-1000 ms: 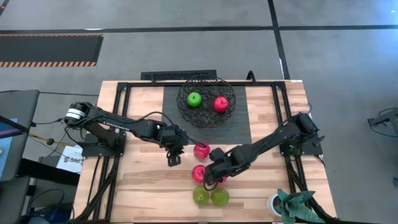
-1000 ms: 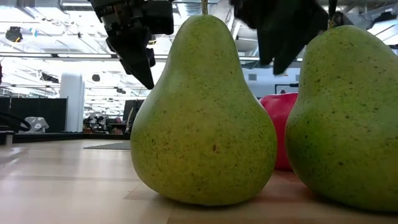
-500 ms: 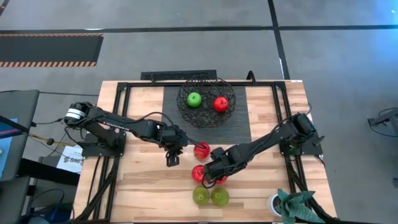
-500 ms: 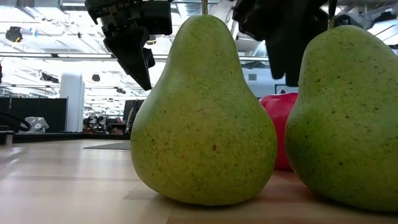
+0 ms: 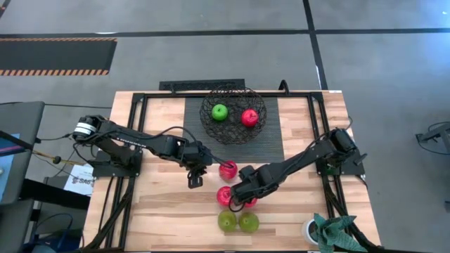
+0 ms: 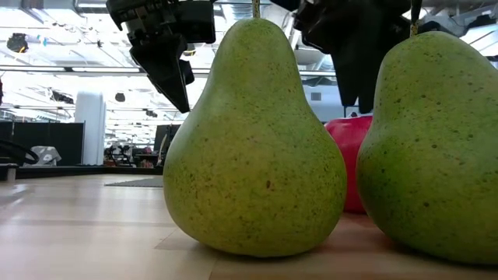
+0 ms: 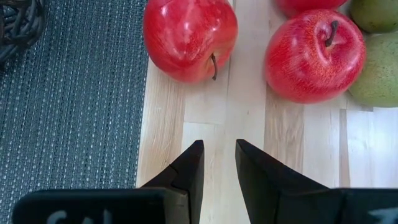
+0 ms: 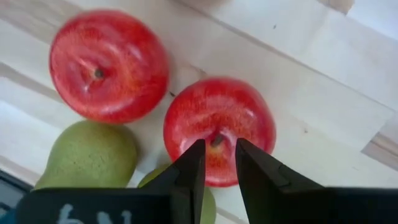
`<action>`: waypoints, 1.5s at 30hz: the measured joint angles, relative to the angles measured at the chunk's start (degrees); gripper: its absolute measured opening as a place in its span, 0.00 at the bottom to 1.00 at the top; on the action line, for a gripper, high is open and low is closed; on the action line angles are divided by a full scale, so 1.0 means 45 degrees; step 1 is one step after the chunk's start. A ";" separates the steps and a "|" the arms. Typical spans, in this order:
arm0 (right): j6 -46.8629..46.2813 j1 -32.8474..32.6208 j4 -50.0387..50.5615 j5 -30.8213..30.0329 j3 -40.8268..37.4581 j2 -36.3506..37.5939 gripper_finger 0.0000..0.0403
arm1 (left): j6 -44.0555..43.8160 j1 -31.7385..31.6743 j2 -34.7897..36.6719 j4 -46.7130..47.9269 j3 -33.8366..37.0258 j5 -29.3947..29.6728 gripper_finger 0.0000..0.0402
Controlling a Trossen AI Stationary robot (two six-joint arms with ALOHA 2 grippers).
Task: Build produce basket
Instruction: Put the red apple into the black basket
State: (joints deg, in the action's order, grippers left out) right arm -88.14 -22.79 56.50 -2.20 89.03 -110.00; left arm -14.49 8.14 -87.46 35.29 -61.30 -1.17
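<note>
The black wire basket point(image 5: 233, 133) stands on the dark mat at the far middle and holds a green apple point(image 5: 220, 112) and a red apple point(image 5: 249, 117). Three red apples lie on the wood: one point(image 5: 227, 169) by the mat's near edge, one point(image 5: 224, 195) nearer, and one point(image 8: 205, 112) under my right gripper. Two yellow-green pears point(image 5: 226, 222) point(image 5: 248, 223) stand near the front edge. My right gripper point(image 8: 216, 148) is part open and points down over that apple's stem hollow. My left gripper point(image 7: 216, 146) is mostly closed and empty, above the wood left of the apples. My right gripper comes from above, pointing down, with its fingertips point(image 8: 196, 149) on either side of the red apple's stem point(image 8: 216, 140) at the apple's top. The apple rests on the table. I cannot tell whether the fingers touch the stem or the apple.
The dark ribbed mat point(image 5: 271, 144) lies under the basket at the table's far middle. A small potted plant point(image 5: 327, 232) stands at the near right corner. In the low view the two pears point(image 6: 253, 140) point(image 6: 436, 148) block most of the scene.
My right gripper has gone down toward the red apple beneath it, its fingers staying part open. The fruits have stayed where they were.
</note>
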 joint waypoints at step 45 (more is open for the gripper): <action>-0.1950 -0.0403 -0.0549 -0.0316 0.0607 -0.0690 0.27 | 0.0075 0.0005 0.0005 -0.0047 -0.0010 0.0005 0.19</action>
State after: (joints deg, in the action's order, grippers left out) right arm -96.91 -24.60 54.02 -3.62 91.77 -113.10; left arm -14.15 8.16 -87.44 35.08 -61.34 -1.15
